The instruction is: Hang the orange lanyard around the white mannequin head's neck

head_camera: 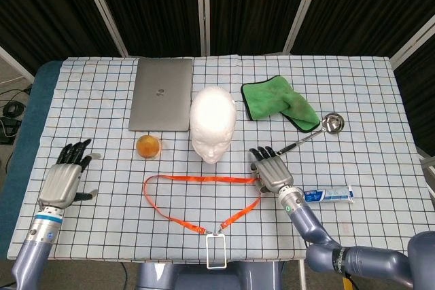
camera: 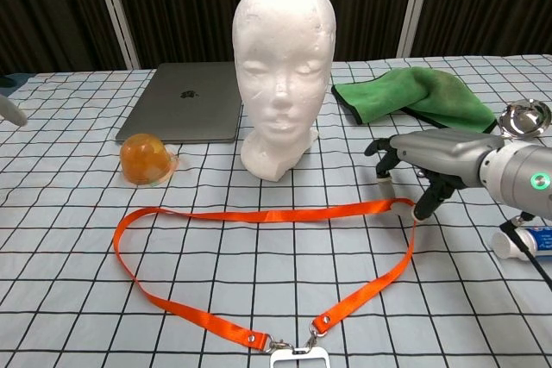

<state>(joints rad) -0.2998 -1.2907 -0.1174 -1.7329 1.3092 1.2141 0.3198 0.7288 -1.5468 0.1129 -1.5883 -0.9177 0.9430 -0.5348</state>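
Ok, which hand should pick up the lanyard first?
The right hand. Its fingers are already at the right end of the orange lanyard, in front of the mannequin head. The left hand rests flat near the table's left edge, well clear of the strap.

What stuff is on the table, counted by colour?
Orange: 2, lanyard, ball
White: 2, head, tube
Green: 1, cloth
Silver: 2, laptop, ladle
Total: 7

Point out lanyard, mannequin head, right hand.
orange lanyard [camera: 267, 215], chest view, far strap.
white mannequin head [head_camera: 213, 117], head view, crown.
right hand [head_camera: 272, 170], head view, back of hand.
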